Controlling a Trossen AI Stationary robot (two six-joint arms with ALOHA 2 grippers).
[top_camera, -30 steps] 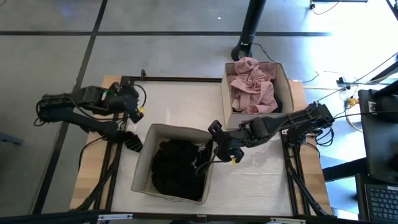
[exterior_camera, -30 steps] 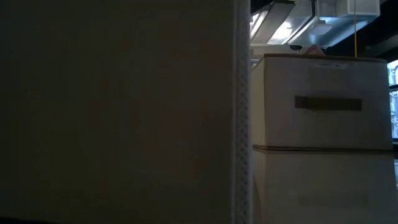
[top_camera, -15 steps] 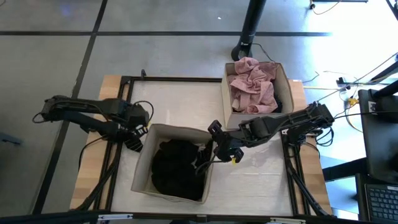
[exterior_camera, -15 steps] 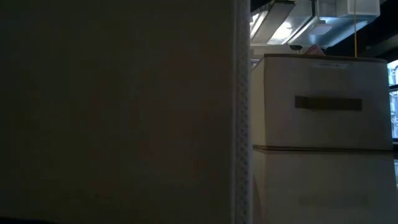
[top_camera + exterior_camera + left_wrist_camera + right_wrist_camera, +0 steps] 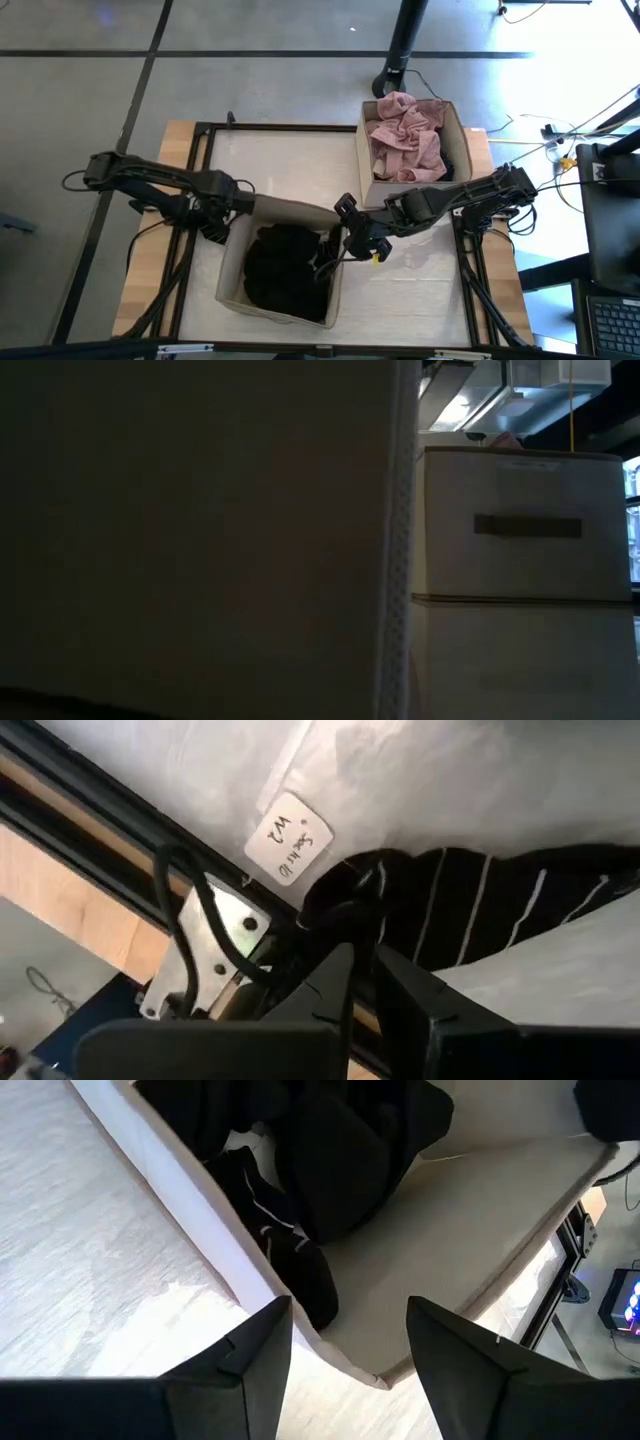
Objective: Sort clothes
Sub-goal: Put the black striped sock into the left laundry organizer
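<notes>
Risk sits mainly at the near box [image 5: 232,262], the beige fabric one holding the black garment [image 5: 285,265]. We find the left gripper [image 5: 243,200] pressed against this box's rim at about 10 o'clock of the box, its fingers nearly together, with a dark striped piece [image 5: 480,905] lying just ahead of them on the table at the box's foot. We cannot tell whether the fingers pinch that fabric. The box wall bows where the arm leans on it; we judge that further pressure could skew or tip the box.

We find the right gripper [image 5: 361,240] at the box's 3 o'clock rim, jaws standing wide and holding nothing. A black piece with a pale stripe [image 5: 275,1235] lies inside the box, below that rim. We judge that a closing there could catch the box wall with the cloth and drag the box.

The dusty pink garment [image 5: 405,140] fills the far box [image 5: 455,125] at 1 o'clock of the table, well apart from both grippers.
</notes>
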